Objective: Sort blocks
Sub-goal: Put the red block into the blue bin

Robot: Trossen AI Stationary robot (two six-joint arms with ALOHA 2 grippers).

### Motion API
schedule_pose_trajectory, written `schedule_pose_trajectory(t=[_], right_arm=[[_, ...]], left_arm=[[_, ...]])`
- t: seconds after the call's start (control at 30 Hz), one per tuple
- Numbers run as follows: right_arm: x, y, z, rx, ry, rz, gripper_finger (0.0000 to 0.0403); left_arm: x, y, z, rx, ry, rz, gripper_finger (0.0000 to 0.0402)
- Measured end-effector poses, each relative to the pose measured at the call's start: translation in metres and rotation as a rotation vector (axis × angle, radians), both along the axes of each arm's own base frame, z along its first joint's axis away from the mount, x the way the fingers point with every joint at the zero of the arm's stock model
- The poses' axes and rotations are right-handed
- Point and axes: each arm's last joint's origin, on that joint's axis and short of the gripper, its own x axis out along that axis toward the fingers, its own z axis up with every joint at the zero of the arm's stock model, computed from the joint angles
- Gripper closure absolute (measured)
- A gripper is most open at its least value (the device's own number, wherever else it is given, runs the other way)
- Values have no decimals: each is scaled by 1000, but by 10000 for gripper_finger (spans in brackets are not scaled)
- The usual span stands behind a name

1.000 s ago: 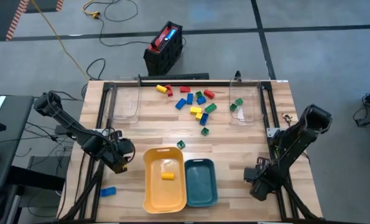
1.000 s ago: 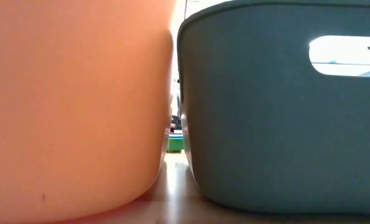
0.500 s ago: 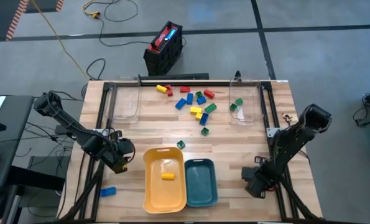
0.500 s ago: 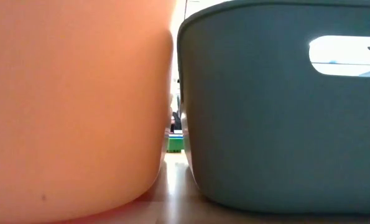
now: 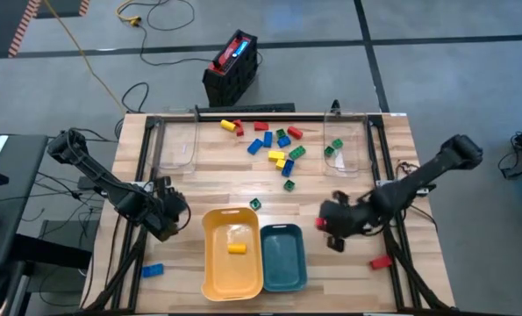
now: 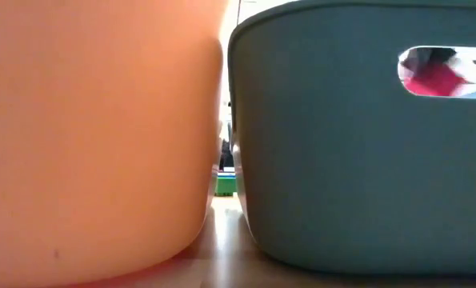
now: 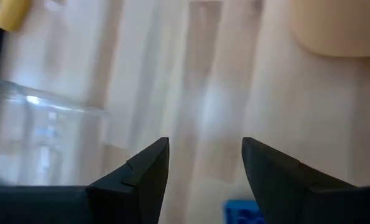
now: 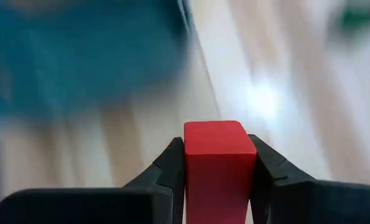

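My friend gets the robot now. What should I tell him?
Right gripper: shut on a red block, carried above the table, right of the teal tray.
Left gripper: open and empty, waiting left of the yellow tray.
Done: one yellow block lies in the yellow tray.
Left: the pile of blocks at the table's far middle, a green block near the trays, a blue block at the near left, another red block at the near right. The teal tray looks empty.
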Motion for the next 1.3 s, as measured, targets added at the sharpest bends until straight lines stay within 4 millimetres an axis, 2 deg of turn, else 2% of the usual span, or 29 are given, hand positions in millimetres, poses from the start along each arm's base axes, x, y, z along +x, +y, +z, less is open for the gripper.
schedule_pose_trajectory(t=[0.1, 0.27, 0.43, 0.6, 0.97, 1.17, 1.3], right_arm=[[18, -1, 19, 12, -241, 33, 289], [48, 3, 2, -12, -285, 71, 289], [75, 8, -22, 43, -175, 131, 289], [99, 17, -32, 66, -129, 201, 289], [127, 29, -63, 51, 103, 234, 269], [140, 30, -68, 55, 218, 264, 256], [147, 30, -60, 30, 210, 308, 228]], left_arm=[[-2, 3, 1, 72, -3, 4, 203], [-3, 6, 1, 127, -15, 12, 203], [-3, 6, 1, 128, -22, 14, 203], [-3, 5, 1, 119, -32, 30, 203], [-2, 1, -1, -28, 4, 61, 203], [-4, -1, -2, -140, 49, 110, 203], [-6, -2, -3, -194, 111, 109, 202]])
